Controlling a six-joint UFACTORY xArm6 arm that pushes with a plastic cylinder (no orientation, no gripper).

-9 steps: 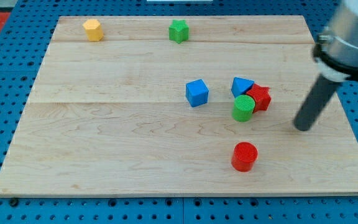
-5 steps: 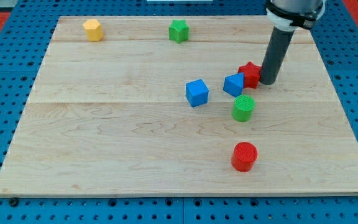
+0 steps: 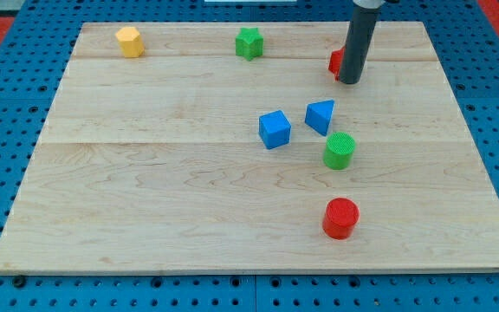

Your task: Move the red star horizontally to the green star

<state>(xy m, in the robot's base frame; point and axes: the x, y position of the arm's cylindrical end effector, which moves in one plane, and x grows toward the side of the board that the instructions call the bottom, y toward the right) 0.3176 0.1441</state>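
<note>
The red star (image 3: 336,61) sits near the view's top right of the wooden board, mostly hidden behind my rod. My tip (image 3: 349,81) rests against the star's right lower side. The green star (image 3: 249,42) lies near the top edge, to the left of the red star and slightly higher.
A yellow block (image 3: 129,41) sits at the top left. A blue cube (image 3: 275,129), a blue triangular block (image 3: 320,116) and a green cylinder (image 3: 340,150) cluster mid-board. A red cylinder (image 3: 341,217) lies lower down. The board's top edge (image 3: 189,24) is close to the stars.
My tip swung from the right side up and left, pushing the red star out of the cluster toward the view's top. The blue triangular block shifted slightly left.
</note>
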